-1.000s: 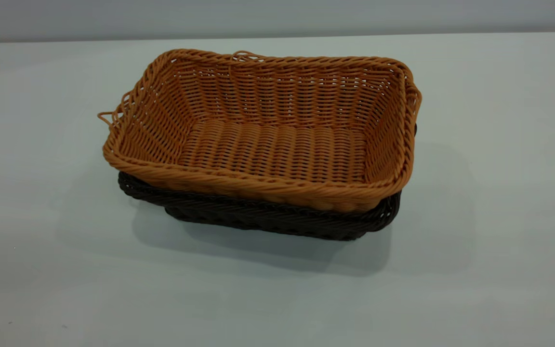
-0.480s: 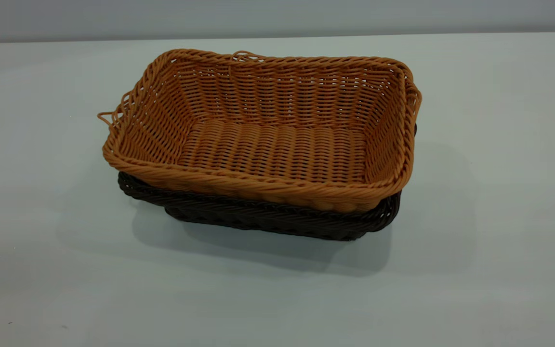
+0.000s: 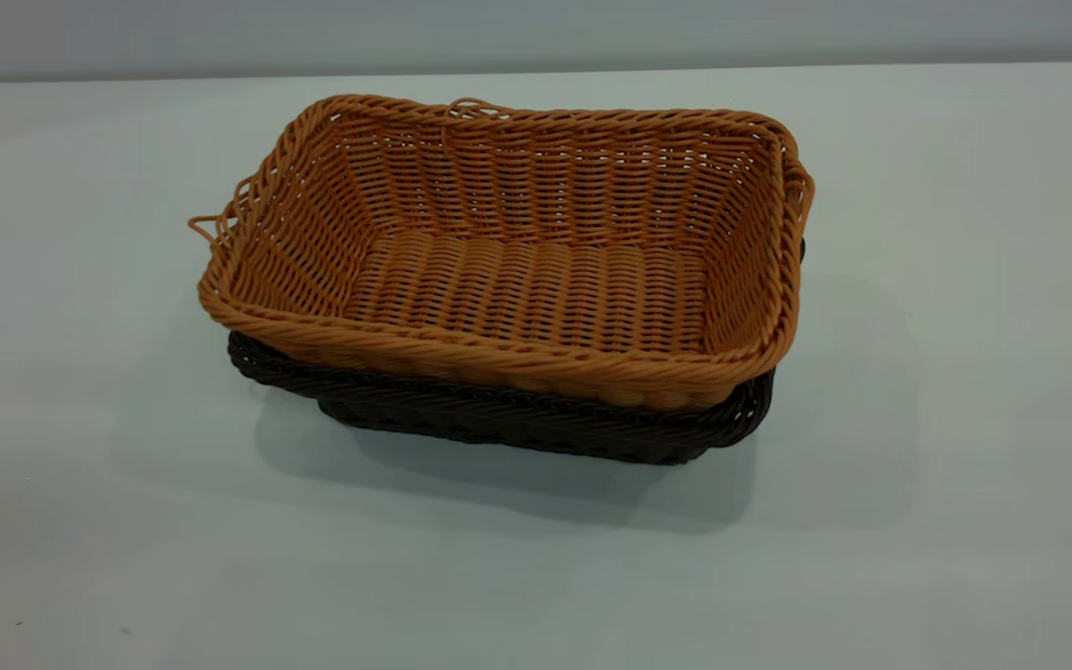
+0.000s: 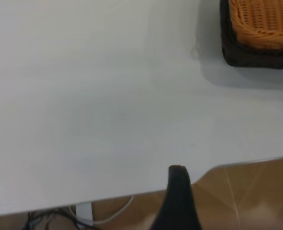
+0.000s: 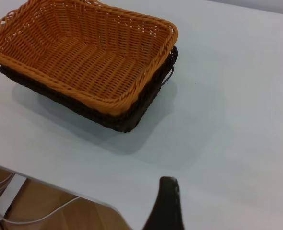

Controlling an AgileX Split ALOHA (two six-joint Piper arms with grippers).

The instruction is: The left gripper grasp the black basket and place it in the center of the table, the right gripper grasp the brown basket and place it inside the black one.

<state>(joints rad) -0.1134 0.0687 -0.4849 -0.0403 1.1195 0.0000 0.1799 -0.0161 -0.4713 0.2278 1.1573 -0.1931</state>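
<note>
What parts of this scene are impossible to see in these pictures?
- Black basket inside: covered by the brown basket nested in it, in every view.
- Left gripper: left wrist view's edge cuts it off, one dark finger shows.
- Right gripper: same in the right wrist view.
- Both arms: outside the exterior view.

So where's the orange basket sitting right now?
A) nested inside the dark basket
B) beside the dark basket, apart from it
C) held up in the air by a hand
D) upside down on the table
A: the orange basket sits upright inside the dark basket, whose rim shows just below it; no hand is touching either one.
</note>
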